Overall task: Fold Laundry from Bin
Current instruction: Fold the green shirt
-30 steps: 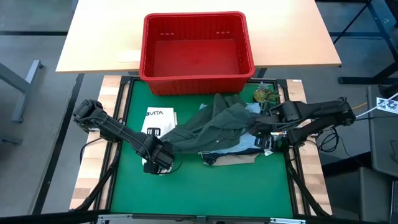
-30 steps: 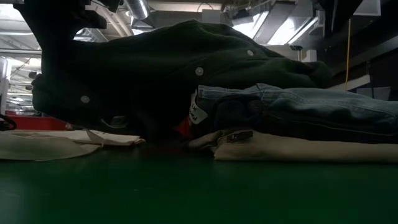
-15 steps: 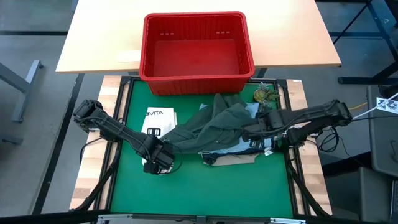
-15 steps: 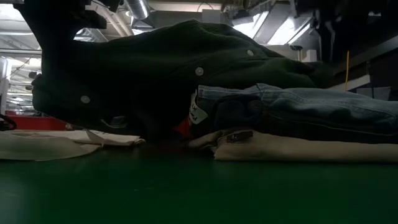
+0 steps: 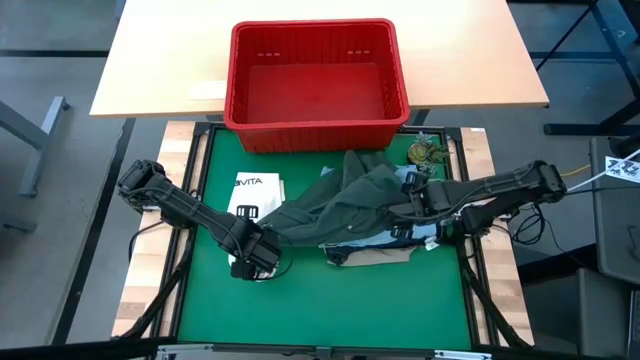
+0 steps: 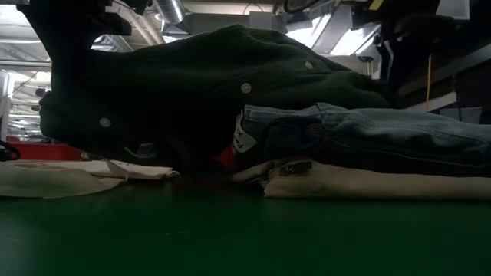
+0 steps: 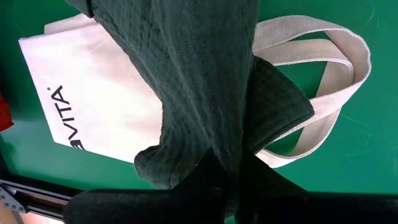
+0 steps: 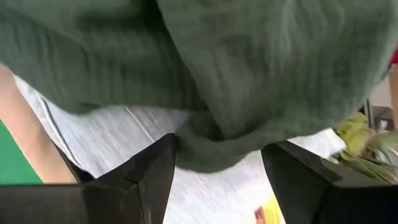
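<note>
A dark olive-green piece (image 5: 345, 200) drapes over a stack of light blue jeans (image 6: 368, 134), beige trousers (image 6: 368, 184) and a grey piece (image 8: 124, 134) at the mat's right. My left gripper (image 5: 262, 248) is shut on the green piece's left end, above the white tote bag (image 7: 93, 93). My right gripper (image 5: 402, 206) is open at the green piece's right end. Its fingers stand on either side of a hanging fold (image 8: 217, 146). The red bin (image 5: 318, 85) stands behind the mat; no laundry shows in it. My left gripper pinches the green piece's left end (image 7: 227, 158) between its two fingers, on bunched cloth of more than one layer. The fingers slant down from above. That end is lifted clear of the tote bag, and the cloth runs from it to the stack. Whether my right gripper touches the fold, I cannot tell.
The tote bag lies flat on the green mat (image 5: 300, 300) at the left, its looped straps (image 7: 336, 68) under my left gripper. A small green and yellow object (image 5: 425, 152) sits at the mat's far right corner. Bare mat lies along the near edge.
My right gripper has gone toward the table's left, from beside the stack to the green piece's right end. My left gripper and the cloth it holds have kept still.
</note>
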`<action>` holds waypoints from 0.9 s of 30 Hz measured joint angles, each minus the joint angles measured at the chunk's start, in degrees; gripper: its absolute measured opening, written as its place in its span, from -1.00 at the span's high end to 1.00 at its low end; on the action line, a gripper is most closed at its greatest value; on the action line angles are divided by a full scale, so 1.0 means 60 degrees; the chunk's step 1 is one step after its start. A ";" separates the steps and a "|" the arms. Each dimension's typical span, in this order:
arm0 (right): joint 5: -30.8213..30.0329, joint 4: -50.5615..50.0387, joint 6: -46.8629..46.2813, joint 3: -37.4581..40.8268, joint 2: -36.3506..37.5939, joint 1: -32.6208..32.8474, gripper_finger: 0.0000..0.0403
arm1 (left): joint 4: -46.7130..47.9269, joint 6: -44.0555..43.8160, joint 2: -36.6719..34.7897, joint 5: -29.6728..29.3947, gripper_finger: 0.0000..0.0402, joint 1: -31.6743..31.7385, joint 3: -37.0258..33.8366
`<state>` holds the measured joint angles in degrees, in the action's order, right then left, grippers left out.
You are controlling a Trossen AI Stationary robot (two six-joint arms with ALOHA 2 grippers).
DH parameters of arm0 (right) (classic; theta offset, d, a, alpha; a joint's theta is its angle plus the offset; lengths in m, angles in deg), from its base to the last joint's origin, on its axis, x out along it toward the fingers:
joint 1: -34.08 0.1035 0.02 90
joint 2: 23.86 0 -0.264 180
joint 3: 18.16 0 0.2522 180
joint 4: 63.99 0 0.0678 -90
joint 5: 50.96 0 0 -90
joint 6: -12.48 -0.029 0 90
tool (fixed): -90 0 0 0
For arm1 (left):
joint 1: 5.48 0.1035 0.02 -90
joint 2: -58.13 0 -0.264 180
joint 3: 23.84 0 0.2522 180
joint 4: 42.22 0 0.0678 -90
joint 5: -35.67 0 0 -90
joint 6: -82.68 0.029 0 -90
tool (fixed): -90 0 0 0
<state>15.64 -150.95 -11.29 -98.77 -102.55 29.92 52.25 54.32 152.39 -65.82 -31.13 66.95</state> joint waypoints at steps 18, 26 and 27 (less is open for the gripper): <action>0.0001 0.0282 0.0254 0.0554 0.0002 0.0000 0.88 | 0.0000 0.0000 0.0000 0.0000 1.00 0.0000 0.0000; 0.0253 -0.0592 0.0506 0.0228 0.0002 0.0004 0.96 | 0.0000 0.0000 0.0000 -0.0003 1.00 0.0000 -0.0004; 0.0447 -0.0891 0.0510 0.0048 0.0005 0.0011 0.96 | 0.0000 0.0000 0.0000 0.0000 1.00 0.0000 -0.0004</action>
<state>18.32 -156.30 -8.23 -98.48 -102.51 29.98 52.25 54.32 152.39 -65.82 -31.13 66.93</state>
